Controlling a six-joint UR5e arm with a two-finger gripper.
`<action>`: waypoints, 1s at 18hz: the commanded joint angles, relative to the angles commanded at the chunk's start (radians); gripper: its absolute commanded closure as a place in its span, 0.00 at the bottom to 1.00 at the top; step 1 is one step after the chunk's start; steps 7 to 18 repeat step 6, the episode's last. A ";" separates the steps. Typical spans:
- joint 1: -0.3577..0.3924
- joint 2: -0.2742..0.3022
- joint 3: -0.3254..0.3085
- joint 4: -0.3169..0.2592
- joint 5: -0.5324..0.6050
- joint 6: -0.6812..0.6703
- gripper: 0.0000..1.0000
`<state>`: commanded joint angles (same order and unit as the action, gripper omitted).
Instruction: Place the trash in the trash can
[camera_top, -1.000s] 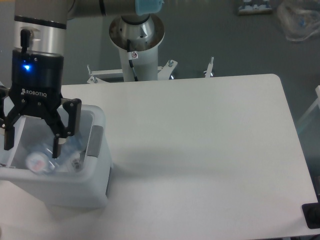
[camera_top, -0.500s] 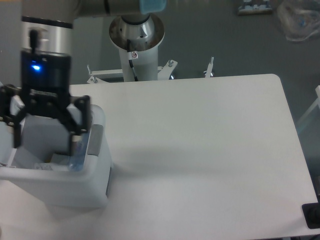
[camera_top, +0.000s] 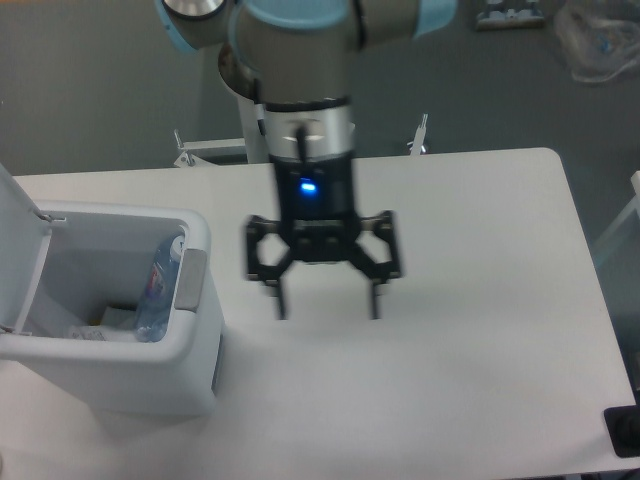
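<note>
The white trash can (camera_top: 190, 352) stands at the table's left front with its lid (camera_top: 20, 240) swung up and open. A slim clear bluish bottle (camera_top: 159, 283) leans inside against the right wall. Crinkled clear plastic (camera_top: 95, 326) lies at the bottom of the bin beside it. My gripper (camera_top: 326, 305) hangs open over the middle of the table, to the right of the bin, with nothing between its fingers; it is slightly motion-blurred.
The robot's base column (camera_top: 280, 110) rises behind the table's far edge. A grey tab (camera_top: 192, 281) sits on the bin's right rim. A clear bag (camera_top: 600, 40) lies on the floor at the far right.
The gripper sank a little and swung right to the table's middle, still open. The bottle stays inside the bin, and the lid is now visible.
</note>
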<state>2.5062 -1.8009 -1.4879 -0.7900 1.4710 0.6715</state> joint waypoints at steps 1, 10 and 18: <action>0.025 0.002 -0.006 -0.006 -0.003 0.026 0.00; 0.109 0.022 -0.051 -0.040 0.000 0.121 0.00; 0.109 0.022 -0.051 -0.040 0.000 0.121 0.00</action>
